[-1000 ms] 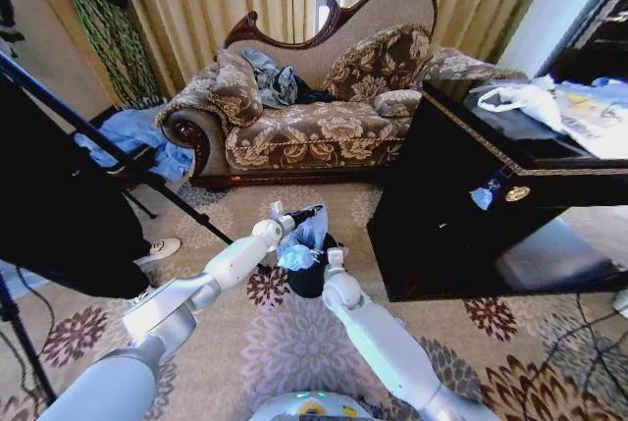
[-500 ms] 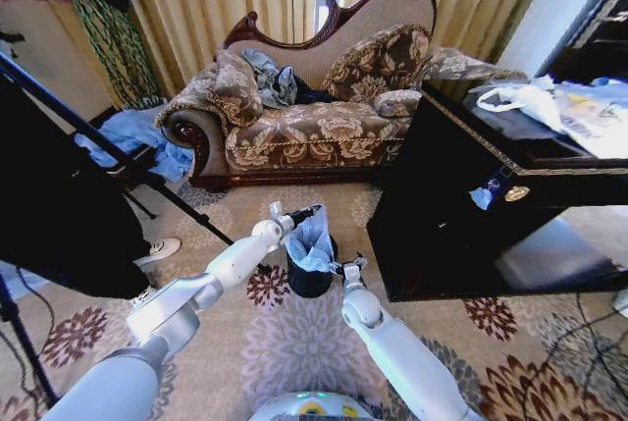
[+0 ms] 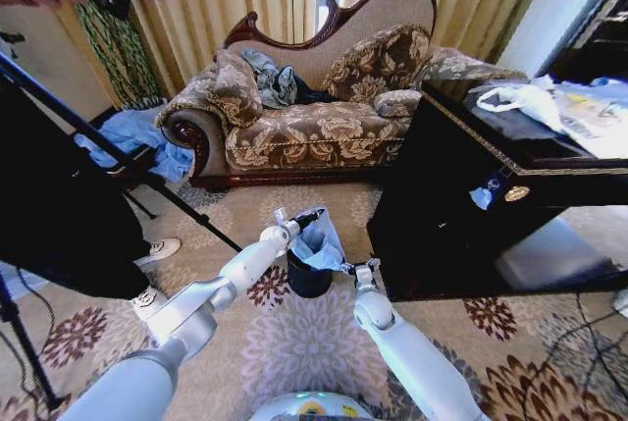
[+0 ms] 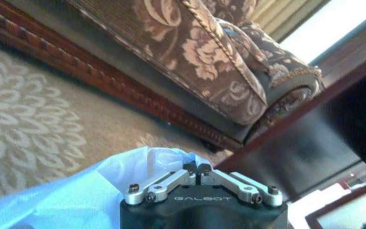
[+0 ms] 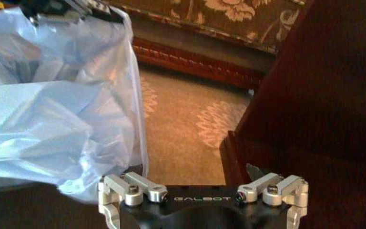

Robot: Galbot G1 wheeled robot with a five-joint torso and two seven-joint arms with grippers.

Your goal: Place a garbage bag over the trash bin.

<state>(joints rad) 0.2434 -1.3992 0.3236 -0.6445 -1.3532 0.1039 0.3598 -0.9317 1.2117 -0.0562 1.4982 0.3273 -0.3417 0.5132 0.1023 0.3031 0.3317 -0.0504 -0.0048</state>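
Plastic, pale blue-white and crinkled: the garbage bag rises out of the trash bin, its bulk heaped above the black rim and leaning toward the sofa. The bin stands on the patterned carpet, in front of the sofa and just beside the dark cabinet. My left gripper sits at the bag's top edge on the sofa side of the bin, jaws pressed together on a fold of the film; in my left wrist view the bag bunches up against my closed fingertips. My right gripper hangs between the bin and the cabinet, jaws spread wide and gripping nothing, with the bag billowing beside it. A heap of blue cloth lies on the floor near the sofa's rolled arm, well apart from the bin.
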